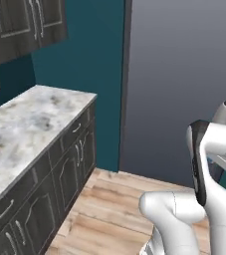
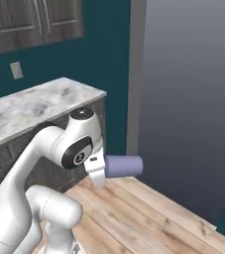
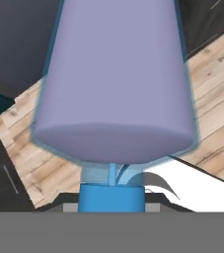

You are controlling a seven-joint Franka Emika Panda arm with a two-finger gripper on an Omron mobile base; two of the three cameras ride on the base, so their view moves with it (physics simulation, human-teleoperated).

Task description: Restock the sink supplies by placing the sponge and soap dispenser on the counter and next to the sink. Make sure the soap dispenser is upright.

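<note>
Lavender bottle: the soap dispenser is closest to the hand camera, its blue pump top at 6 o'clock and its base pointing away toward 12.
Gripper: the gripper is closed as far as it goes on the soap dispenser; the fingertips themselves are hidden behind the bottle in the hand view.
Bottle pose: in the right base view it lies horizontal in the air, sticking out from the hand toward 3 o'clock, above the floor and not upright.
Arm: the white arm rises from 7 o'clock in the right base view and bends over at the wrist; in the left base view the arm stands at 4 o'clock.
Floor: light wood planks run under the bottle, seen also around it in the hand view.
Counter: the marble counter lies at 9 o'clock in the left base view, over dark cabinets; the bottle is well apart from it, past its end.
Wall: a teal wall stands behind the counter, with a pale outlet and dark upper cabinets above.
Far: a plain grey panel spans 12 to 3 o'clock.
</note>
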